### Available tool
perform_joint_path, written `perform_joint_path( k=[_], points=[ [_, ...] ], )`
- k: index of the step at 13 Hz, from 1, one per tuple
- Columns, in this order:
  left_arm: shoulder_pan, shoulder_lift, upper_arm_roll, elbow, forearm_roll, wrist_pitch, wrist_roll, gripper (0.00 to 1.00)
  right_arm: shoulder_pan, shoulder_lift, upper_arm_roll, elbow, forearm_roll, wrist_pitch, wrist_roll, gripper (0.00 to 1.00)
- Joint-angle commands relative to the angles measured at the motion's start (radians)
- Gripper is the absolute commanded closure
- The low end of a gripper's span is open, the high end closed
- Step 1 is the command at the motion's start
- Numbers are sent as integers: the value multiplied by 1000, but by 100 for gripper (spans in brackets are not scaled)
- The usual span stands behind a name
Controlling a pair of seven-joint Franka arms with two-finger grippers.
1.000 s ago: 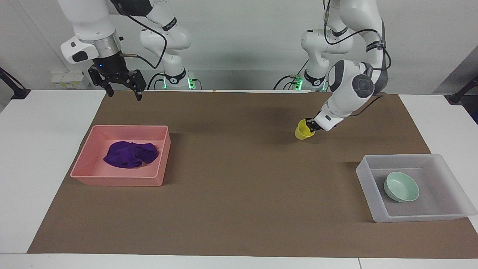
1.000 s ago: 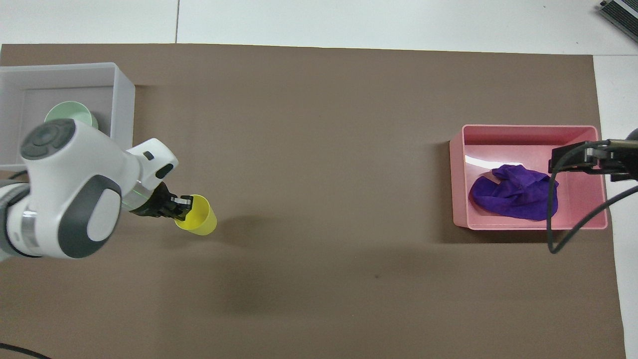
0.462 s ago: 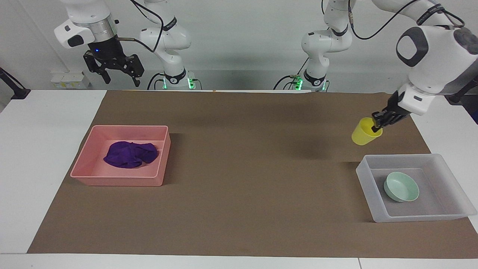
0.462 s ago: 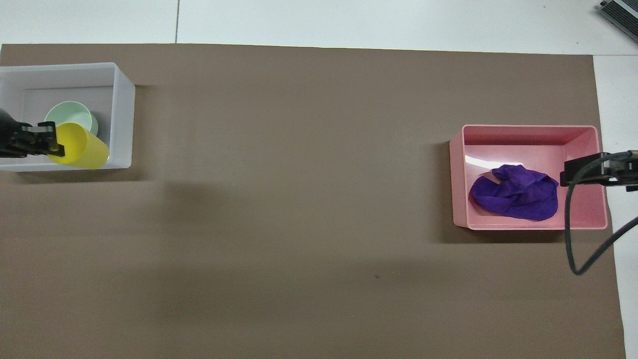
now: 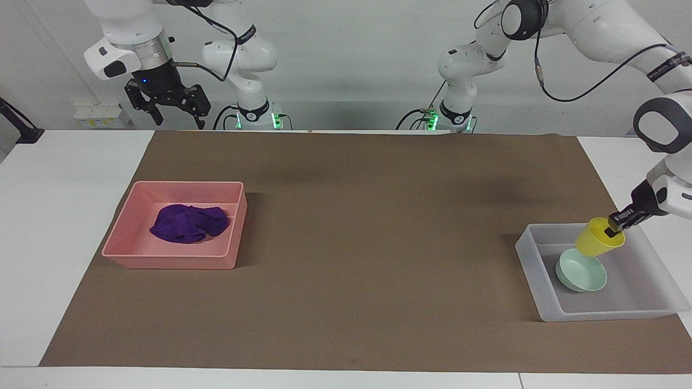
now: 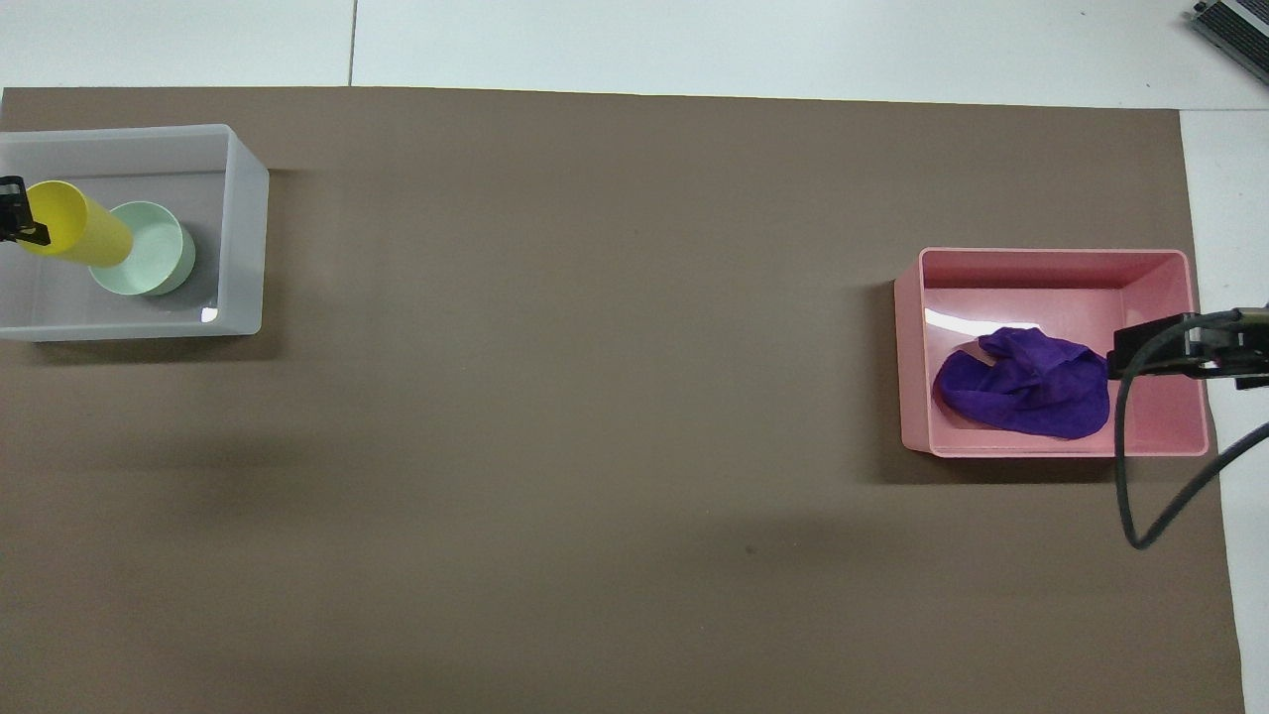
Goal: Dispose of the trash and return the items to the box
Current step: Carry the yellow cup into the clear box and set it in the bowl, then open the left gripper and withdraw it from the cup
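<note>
The left hand is up in the air over the translucent box, clamped on the rim of the yellow cup with one finger inside the mouth and the other outside. The cup hangs tilted, its mouth turned up toward the hand and its base pointing down toward the mint-green bowl. In the facing view the cup's base overlaps the bowl's rim, and whether the two touch cannot be told. From overhead the cup lies across the box interior and covers part of the bowl, with only the tips of the left hand showing at the frame's edge.

The bowl sits upright on the box floor. The box stands on the brown mat at the left arm's end of the counter, toward the corner farthest from the robots.

The purple rag lies bunched inside the pink bin, which rests on the mat toward the right arm's end of the counter. The right hand waits raised high over the pink bin, at that same end, its fingers spread apart and holding nothing. Overhead, the right hand overlaps the pink bin beside the rag
</note>
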Motion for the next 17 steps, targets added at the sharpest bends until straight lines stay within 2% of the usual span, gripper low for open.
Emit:
perform_joint_path(
  k=[1,4,6,7,8,11,14,17],
  points=[
    [9,68,-11,32,23,18,13,100,-30,-33,-1,-48,9,30,-34,0],
    [9,114,-11,12,23,56,13,100,-30,-33,1,-54,25,21,-37,0],
    [11,118,-11,8,38,58,11,99,-29,-39,-1,-61,25,24,-43,0],
    [11,118,-11,6,38,58,11,54,-27,-39,-1,-66,25,29,-45,0],
    [11,117,-12,6,40,60,10,1,-26,-42,1,-68,25,29,-43,0],
    [-1,88,-12,14,40,44,4,0,-26,-45,-1,-69,25,30,-43,0],
    [-46,-22,-12,8,41,17,-7,0,-24,-45,-1,-69,25,30,-40,0],
    [-93,-113,-17,15,41,-176,-47,0,-24,-45,1,-69,25,30,-36,0]
  ],
)
